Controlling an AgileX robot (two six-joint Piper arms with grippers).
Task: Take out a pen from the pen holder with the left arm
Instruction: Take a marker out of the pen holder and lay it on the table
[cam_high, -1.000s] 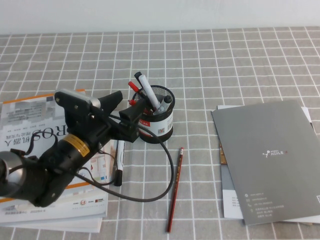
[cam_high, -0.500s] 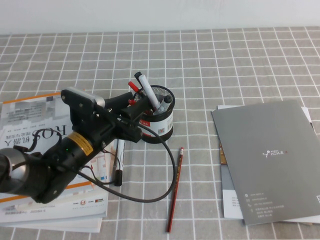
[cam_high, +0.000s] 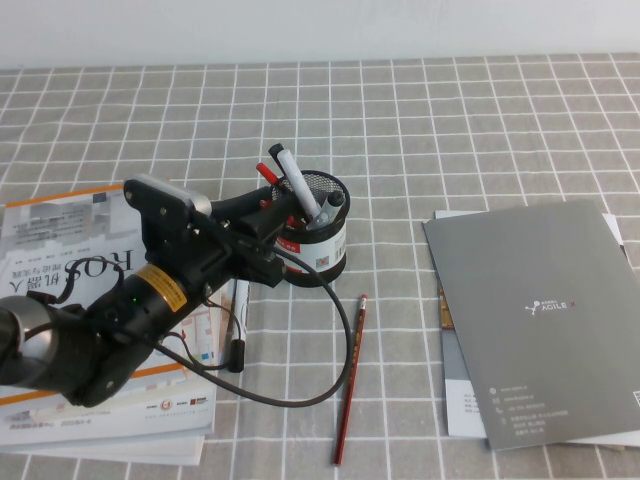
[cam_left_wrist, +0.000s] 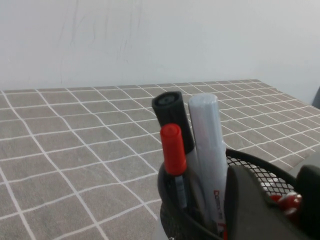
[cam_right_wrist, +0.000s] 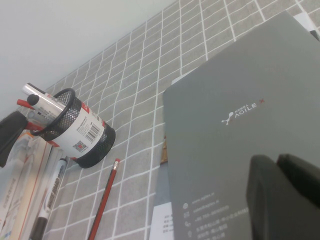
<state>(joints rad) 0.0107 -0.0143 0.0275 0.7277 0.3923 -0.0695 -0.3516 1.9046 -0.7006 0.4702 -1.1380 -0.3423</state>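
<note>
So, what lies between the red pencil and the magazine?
In the high view, a marker and a loop of black cable. The left gripper is at the pen holder; the right gripper is near the grey booklet.

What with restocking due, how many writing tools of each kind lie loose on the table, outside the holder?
Marker: 1
Red pencil: 1
Total: 2
Left end effector at the pen holder; right end effector near the grey booklet.

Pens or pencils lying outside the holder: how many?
2: a marker beside the book; a red pencil right of it; left tool at the holder, right tool near the grey booklet. More may be hidden.
</note>
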